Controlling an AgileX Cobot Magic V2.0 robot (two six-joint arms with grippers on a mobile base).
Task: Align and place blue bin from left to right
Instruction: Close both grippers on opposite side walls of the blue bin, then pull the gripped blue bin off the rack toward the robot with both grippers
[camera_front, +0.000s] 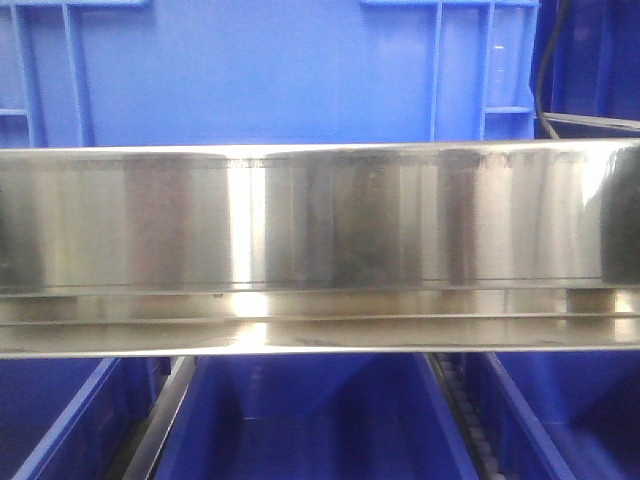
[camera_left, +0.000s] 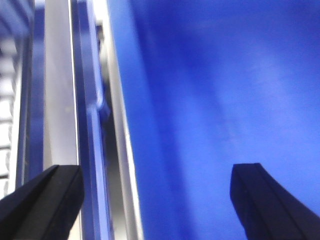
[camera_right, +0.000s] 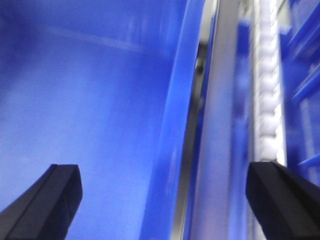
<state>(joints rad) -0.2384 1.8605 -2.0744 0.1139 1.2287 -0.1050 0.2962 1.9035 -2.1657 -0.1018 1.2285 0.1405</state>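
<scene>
Blue bin (camera_front: 310, 430) sits on the upper level, seen above the steel rail (camera_front: 320, 220). Left fingers (camera_left: 45, 200) and right fingers (camera_right: 45, 200) are both spread wide, straddling its opposite side walls, gripping nothing. Best approach, I think: close both together on the rims, lift level, avoid the rail.

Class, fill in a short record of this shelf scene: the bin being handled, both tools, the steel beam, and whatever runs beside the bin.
blue bin: upper level, top of the view, above the beam
left tool: open, at the bin's left edge
right tool: open, at the bin's right edge
steel beam: horizontal, spans the front view
roller track: white, right of the bin
lower bins: blue, below the beam
</scene>
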